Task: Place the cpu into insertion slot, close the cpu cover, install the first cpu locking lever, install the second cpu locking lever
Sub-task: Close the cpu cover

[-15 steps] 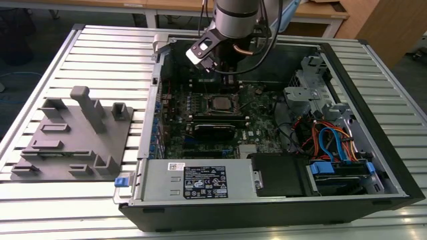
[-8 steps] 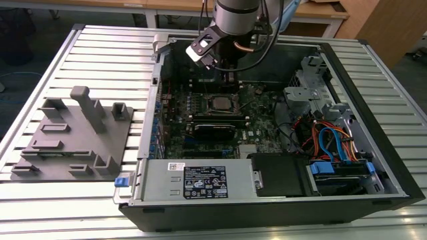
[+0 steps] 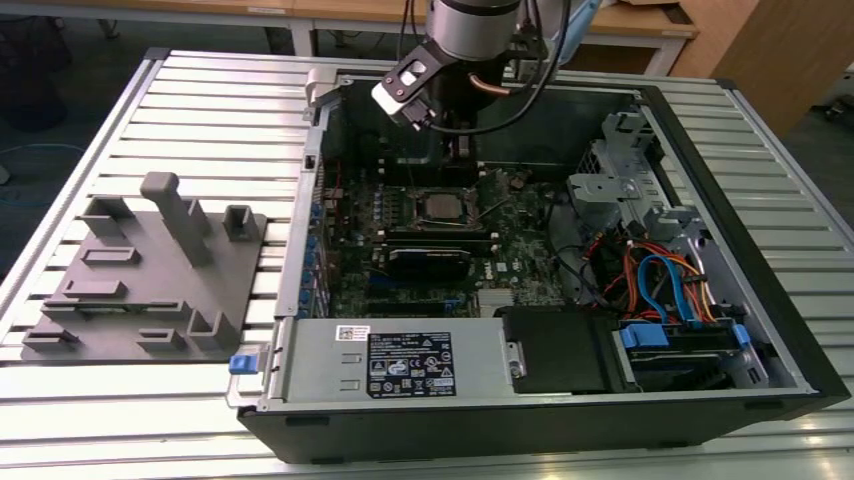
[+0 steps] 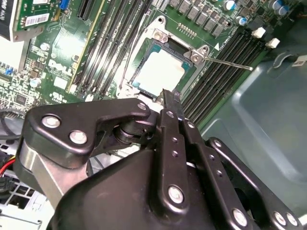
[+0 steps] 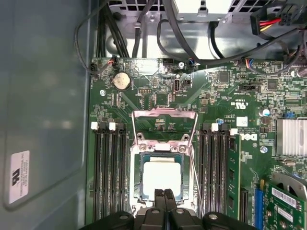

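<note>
The pincer (image 5: 165,192), its fingers pressed together on nothing, hovers at the nearest edge of the cpu (image 5: 162,176). The cpu lies flat in the insertion slot (image 5: 136,179). Straight beyond it, the cpu cover (image 5: 163,114) stands swung open.

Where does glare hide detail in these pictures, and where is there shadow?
In both wrist views glare whitens the cpu top; in the exterior view the cpu looks dull grey and the far wall of the computer case lies in shadow.

Pale grey cpu (image 5: 162,178) – silvery cpu cover (image 5: 164,128) – green board (image 5: 158,96)
</note>
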